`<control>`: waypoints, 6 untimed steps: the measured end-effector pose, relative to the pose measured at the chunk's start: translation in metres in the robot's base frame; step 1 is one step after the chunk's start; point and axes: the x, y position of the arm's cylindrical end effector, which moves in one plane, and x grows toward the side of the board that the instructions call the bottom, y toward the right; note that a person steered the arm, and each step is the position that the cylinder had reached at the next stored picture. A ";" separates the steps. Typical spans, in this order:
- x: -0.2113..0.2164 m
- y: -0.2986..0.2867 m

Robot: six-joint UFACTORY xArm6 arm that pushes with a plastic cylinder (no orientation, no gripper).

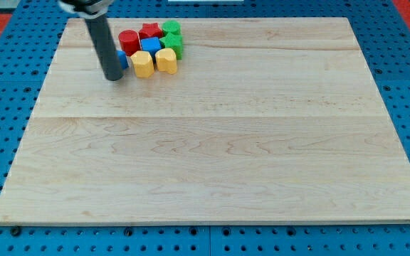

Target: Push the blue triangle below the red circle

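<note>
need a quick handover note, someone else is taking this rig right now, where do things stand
No claw on this arm, only a rod. My tip is on the board near the view's top left, right against the left side of the blue triangle, which the rod partly hides.
The red circle sits just above the blue triangle, at the left end of a tight cluster with a red star, blue cube, two green blocks and two yellow blocks.
Done: the triangle already looks roughly below the circle.
Left: check its placement once the rod clears; nudge if off.
</note>
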 end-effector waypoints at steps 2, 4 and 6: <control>-0.014 -0.095; 0.002 -0.021; -0.017 0.019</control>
